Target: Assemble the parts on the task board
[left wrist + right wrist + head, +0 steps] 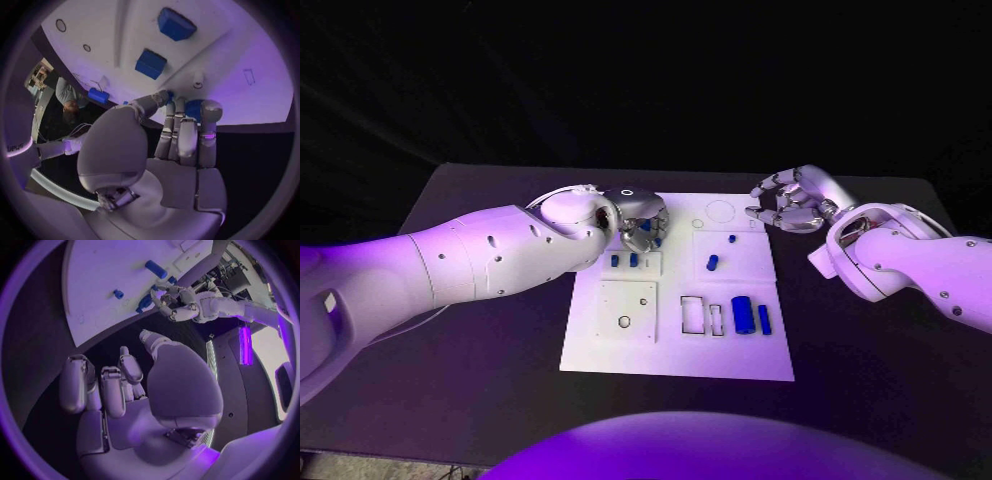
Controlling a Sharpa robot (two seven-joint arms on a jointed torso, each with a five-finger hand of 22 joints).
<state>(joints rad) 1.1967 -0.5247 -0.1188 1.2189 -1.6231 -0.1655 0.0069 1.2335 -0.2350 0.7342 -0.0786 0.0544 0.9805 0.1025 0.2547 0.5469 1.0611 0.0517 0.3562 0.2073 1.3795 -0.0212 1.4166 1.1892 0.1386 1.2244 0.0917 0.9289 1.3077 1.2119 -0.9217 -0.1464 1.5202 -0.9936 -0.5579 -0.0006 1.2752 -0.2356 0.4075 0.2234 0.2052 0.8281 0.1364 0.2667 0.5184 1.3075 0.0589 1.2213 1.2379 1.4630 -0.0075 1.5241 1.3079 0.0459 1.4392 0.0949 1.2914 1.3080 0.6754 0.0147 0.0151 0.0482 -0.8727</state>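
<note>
The white task board (678,340) lies in the middle of the black table. My left hand (635,218) hovers over its far left corner, and its fingers (187,135) curl round a small blue part (193,107) pinched against the thumb. Two blue blocks (615,260) (633,259) stand in the board just below that hand, also seen as blue blocks (150,62) (175,22). My right hand (790,200) hangs beside the board's far right corner, fingers (112,390) loosely bent and holding nothing. Two small blue pieces (731,239) (713,263) lie mid-board.
Two blue cylinders (743,314) (764,319) sit near the board's right edge beside narrow rectangular slots (694,315). A square plate with a hole (626,311) is at the near left. Bare black table (877,350) surrounds the board.
</note>
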